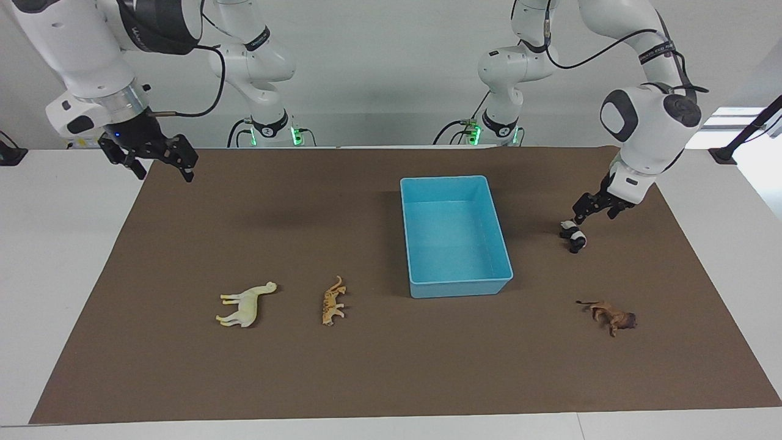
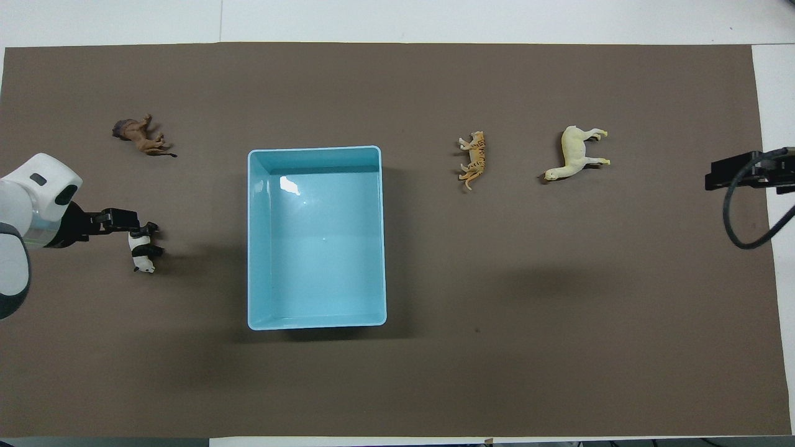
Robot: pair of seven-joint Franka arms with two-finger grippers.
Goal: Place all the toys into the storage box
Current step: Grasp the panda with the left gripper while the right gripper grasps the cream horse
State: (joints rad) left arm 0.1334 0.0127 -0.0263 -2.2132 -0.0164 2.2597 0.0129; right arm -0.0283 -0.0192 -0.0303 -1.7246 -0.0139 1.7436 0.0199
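The light-blue storage box [image 1: 507, 281] [image 2: 253, 248] stands empty in the middle of the brown mat. My left gripper [image 1: 588, 212] [image 2: 127, 221] is low over the mat at the left arm's end, right at the upper end of the black-and-white panda [image 1: 573, 236] [image 2: 142, 249]; it does not grip it. The brown lion [image 1: 613, 316] [image 2: 140, 136] lies farther from the robots than the panda. The orange tiger [image 1: 332, 300] [image 2: 474, 159] and the cream long-necked animal [image 1: 246, 305] [image 2: 576, 153] lie toward the right arm's end. My right gripper [image 1: 160, 162] [image 2: 739, 173] waits open, raised above the mat's edge at that end.
The brown mat [image 1: 391, 379] covers most of the white table. A black cable loops down from the right gripper [image 2: 748, 217]. A dark stand reaches in at the table's edge by the left arm [image 1: 742, 137].
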